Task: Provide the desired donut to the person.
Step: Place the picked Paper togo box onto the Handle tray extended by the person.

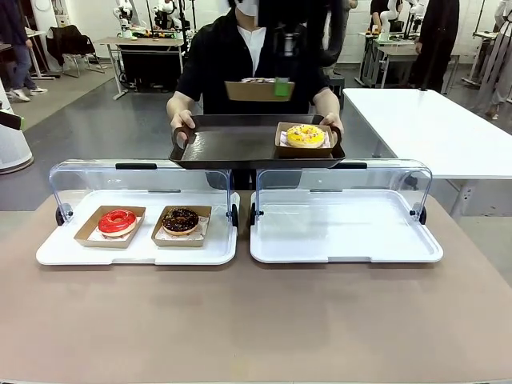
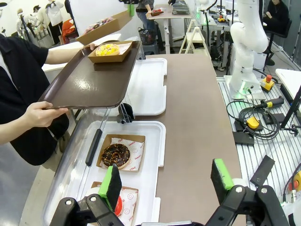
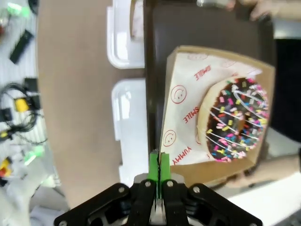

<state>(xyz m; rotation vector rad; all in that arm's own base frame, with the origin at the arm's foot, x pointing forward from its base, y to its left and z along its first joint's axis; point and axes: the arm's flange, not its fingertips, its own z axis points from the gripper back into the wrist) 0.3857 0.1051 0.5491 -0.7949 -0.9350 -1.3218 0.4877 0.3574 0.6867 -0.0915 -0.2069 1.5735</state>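
Cardboard box (image 3: pixel 211 113), pinched by right hand (image 3: pixel 159 175), carries sprinkled donut (image 3: pixel 233 120).

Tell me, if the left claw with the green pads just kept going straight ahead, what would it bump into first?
Probably the bare brown table top, lying ahead of the open left gripper beside the white display trays; depth is hard to judge.

Looks like a robotics lab: grey concrete floor (image 1: pixel 96 128), white work tables (image 1: pixel 424 128), bundled black cables (image 2: pixel 256 125), a white robot arm (image 2: pixel 249 42).
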